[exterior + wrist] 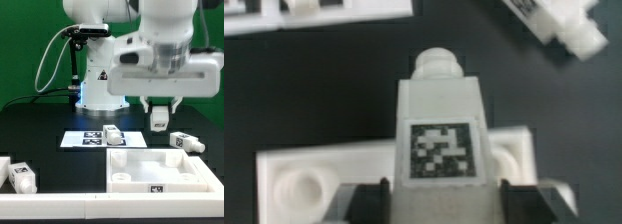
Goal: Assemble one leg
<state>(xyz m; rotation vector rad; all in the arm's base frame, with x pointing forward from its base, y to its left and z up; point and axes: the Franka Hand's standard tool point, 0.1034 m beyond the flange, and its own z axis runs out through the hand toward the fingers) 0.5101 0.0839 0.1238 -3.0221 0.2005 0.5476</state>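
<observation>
Closest in, fingers (367, 203) clamped tight on the leg (446, 120), long axis pointing straight down from them; hanging above rim of the white panel (120, 170), not touching; corner socket (304, 186) off to one side.

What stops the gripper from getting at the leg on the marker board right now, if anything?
Probably not yet: the gripper is shut on a second leg, near the white panel. The leg on the marker board lies uncovered, nothing above it, so the way itself looks free.
</observation>
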